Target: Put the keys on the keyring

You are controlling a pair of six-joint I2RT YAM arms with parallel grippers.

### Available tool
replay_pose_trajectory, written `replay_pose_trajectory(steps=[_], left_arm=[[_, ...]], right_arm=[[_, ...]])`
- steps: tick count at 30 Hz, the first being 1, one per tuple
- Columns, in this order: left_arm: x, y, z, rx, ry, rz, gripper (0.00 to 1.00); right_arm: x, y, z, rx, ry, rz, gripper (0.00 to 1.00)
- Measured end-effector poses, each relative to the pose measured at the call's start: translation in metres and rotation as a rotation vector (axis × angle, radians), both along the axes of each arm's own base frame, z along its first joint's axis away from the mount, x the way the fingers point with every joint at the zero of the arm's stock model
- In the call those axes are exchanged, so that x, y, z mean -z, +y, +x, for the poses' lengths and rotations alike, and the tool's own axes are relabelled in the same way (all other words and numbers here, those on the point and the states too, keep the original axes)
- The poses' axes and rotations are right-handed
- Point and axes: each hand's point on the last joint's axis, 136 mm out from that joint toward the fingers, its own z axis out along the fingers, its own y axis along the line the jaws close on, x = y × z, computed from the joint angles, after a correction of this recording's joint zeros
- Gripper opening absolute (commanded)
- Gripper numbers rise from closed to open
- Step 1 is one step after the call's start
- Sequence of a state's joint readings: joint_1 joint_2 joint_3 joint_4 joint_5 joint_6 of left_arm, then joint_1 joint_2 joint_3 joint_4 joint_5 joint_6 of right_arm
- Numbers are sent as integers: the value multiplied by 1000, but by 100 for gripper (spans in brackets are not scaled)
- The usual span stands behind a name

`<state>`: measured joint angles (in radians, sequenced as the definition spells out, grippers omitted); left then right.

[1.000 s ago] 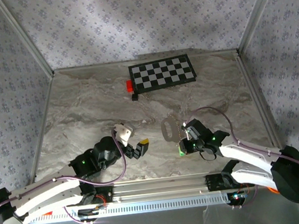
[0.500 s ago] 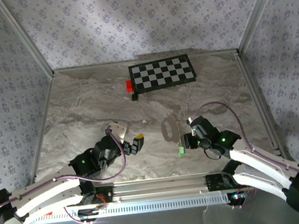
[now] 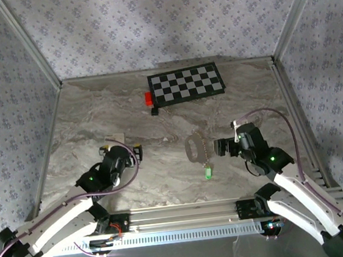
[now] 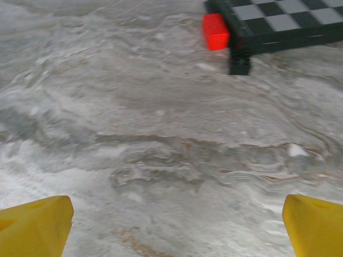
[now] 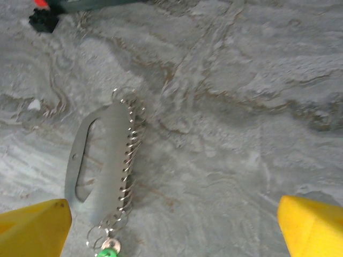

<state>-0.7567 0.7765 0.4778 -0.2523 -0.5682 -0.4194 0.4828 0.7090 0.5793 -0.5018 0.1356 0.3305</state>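
Note:
A flat grey metal keyring plate with a long slot lies on the marble near the table's middle. The keyring's chain of small wire rings [image 5: 130, 155] runs through holes along the plate's right edge down to the green tag [image 3: 208, 175] [image 5: 107, 252]. My right gripper [image 3: 227, 140] [image 5: 171, 233] stands open just right of the plate [image 5: 102, 160], with nothing between its yellow pads [image 5: 313, 227]. Well to the left, my left gripper [image 3: 121, 149] [image 4: 174, 233] is open over bare marble, yellow pads [image 4: 37, 227] wide apart.
A checkerboard [image 3: 186, 83] [image 4: 284, 21] lies at the back of the table, with a small red block [image 3: 148, 98] [image 4: 215, 31] and a black block [image 3: 155, 111] [image 4: 239, 61] at its left corner. Metal rails edge the table on both sides.
My right gripper has opened and drawn back to the right, away from the green tag. The left arm has swung left and turned toward the back. The plate and chain stay put.

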Motion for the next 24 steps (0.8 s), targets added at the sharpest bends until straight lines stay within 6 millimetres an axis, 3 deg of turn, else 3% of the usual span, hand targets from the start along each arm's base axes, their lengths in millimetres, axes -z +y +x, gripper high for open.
replay_pose_trajectory(steps=[5,15,24], left_arm=[[9,24,9,-103,44,-33,100],[4,37,23,-139,-48,-2,100],[2,73,28,-234,-139,41,99]], right_arm=[[-7,-25,13,106,-29,-1,100],[-46,-74,35,320,-244,-6,100],[-20,-88,43,348,-336,-73,100]])
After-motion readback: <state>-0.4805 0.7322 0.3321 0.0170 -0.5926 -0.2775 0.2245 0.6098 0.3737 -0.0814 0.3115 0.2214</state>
